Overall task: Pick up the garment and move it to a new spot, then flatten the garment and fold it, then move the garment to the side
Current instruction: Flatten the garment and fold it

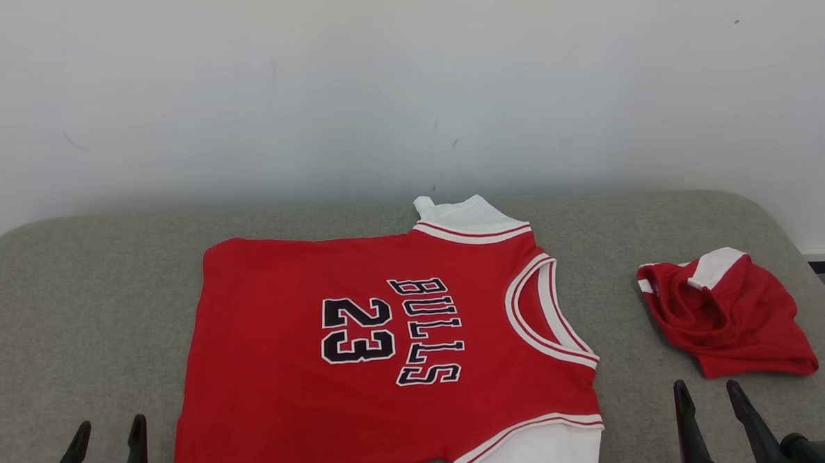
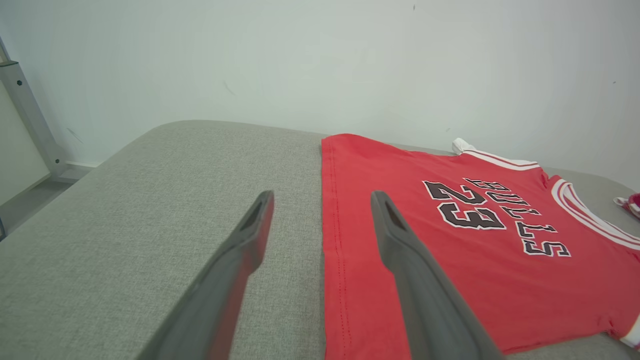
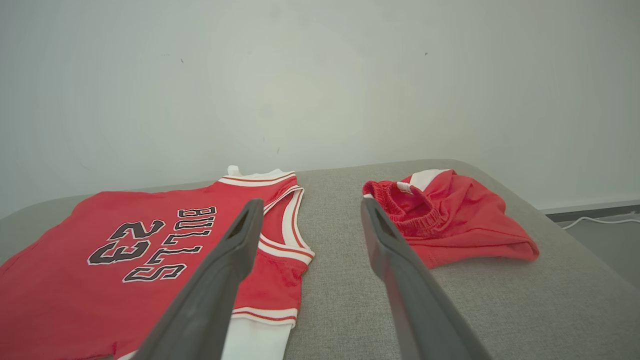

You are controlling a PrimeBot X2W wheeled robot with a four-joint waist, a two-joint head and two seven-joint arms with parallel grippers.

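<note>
Left gripper (image 1: 112, 424) is sitting at the lower left, fingers standing well apart, holding nothing. In its wrist view the left gripper (image 2: 322, 197) is hovering over the jersey's hem edge: one finger is over bare grey pad, the other over red cloth. Neither tip is touching. A metal frame leg (image 2: 25, 110) is showing at the far left by the wall (image 2: 300, 60).

Jersey (image 1: 274, 378) is lying spread flat mid-table on the grey padded table (image 1: 68, 300), print side up. "BULLS 23" is reading sideways, the hem is pointing left and the neck opening right. One white sleeve is poking out at the far edge and the other at the near edge. The jersey (image 2: 500, 270) is looking smooth, with no big wrinkles. The right wrist view is showing the jersey (image 3: 75, 290) collar end.

Red shorts (image 1: 729, 322) are lying bunched in a loose heap to the right, apart from the jersey with bare pad between them. In the right wrist view the shorts (image 3: 450, 225) are showing their waistband opening.

Right gripper (image 1: 705, 385) is sitting at the lower right, just in front of the shorts, with its fingers spread and empty. In its own view the right gripper (image 3: 311, 204) is aiming at the gap between the two garments.

A white cable (image 3: 600, 220) is lying on the floor past the table's right end.
</note>
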